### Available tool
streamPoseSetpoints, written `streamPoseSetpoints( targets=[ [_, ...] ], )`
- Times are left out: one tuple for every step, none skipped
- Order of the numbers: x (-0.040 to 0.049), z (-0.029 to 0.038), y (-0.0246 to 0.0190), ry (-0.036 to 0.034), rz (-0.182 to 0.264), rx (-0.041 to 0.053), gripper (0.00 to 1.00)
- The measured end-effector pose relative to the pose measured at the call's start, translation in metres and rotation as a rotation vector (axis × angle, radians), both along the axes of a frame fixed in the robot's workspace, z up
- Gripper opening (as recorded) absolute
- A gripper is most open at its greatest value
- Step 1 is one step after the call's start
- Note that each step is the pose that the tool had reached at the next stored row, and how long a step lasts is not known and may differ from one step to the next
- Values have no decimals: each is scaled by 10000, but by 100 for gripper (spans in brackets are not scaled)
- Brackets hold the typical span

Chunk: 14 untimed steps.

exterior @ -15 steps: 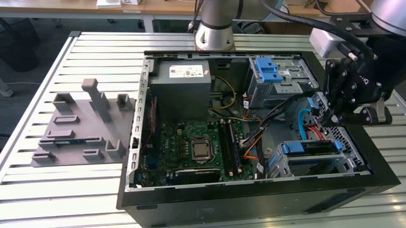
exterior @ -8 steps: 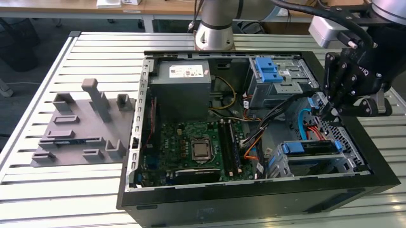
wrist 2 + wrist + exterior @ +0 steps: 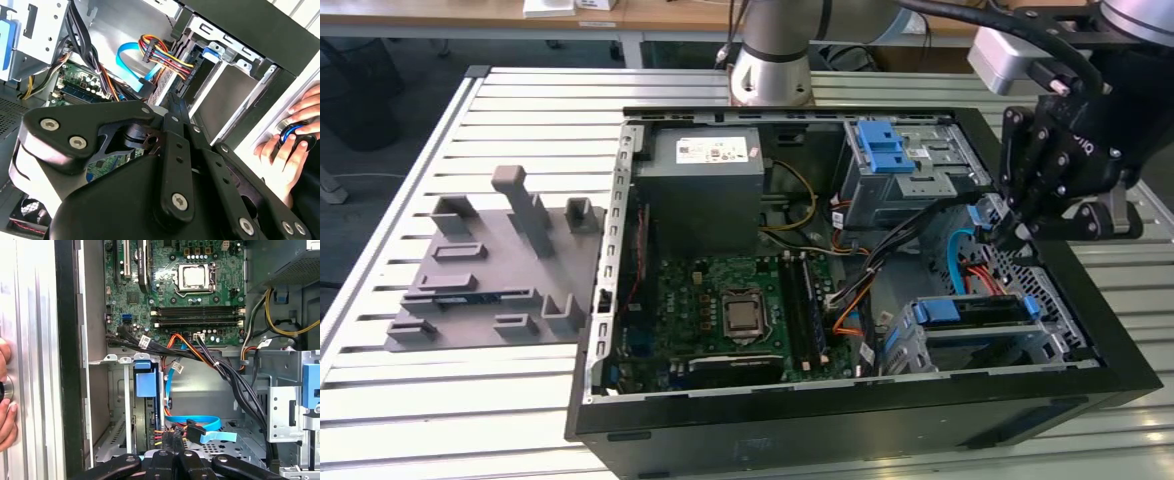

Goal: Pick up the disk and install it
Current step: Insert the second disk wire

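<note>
Your pincer [image 3: 1011, 236] hangs pinched shut and empty above the open case [image 3: 854, 425], and the disk [image 3: 977, 311] seems to sit already in the lower cage [image 3: 1051, 345], so you're at seating, which calls for a straight press clear of the cables [image 3: 907, 232].

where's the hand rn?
In the exterior view the hand hangs at the view's right edge of the open PC case, just above the lower drive cage with its blue rail, near the blue SATA cable.
</note>
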State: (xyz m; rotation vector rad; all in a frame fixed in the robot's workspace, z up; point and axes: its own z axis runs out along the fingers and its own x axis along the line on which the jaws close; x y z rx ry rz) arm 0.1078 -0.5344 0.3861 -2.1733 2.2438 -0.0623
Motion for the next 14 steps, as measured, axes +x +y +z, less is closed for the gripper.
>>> streamPoseSetpoints(
  targets=[
    [0,0,3,0,0,1,11],
    [0,0,4,0,0,0,11],
    [0,0,5,1,0,-1,11],
    [0,0,5,1,0,-1,11],
    [-6,0,6,2,-2,0,11],
    [-16,0,7,2,-1,-2,11],
    [-26,0,8,2,-1,-1,11],
    [-38,0,8,2,0,-1,11],
    [-47,0,10,2,-1,0,11],
    [-49,0,16,2,-1,1,11],
    [-48,1,23,1,0,0,11],
    [-48,4,32,2,1,-2,11],
    [-48,9,40,2,1,-1,11],
    [-49,14,48,2,0,-1,11]
  ],
)
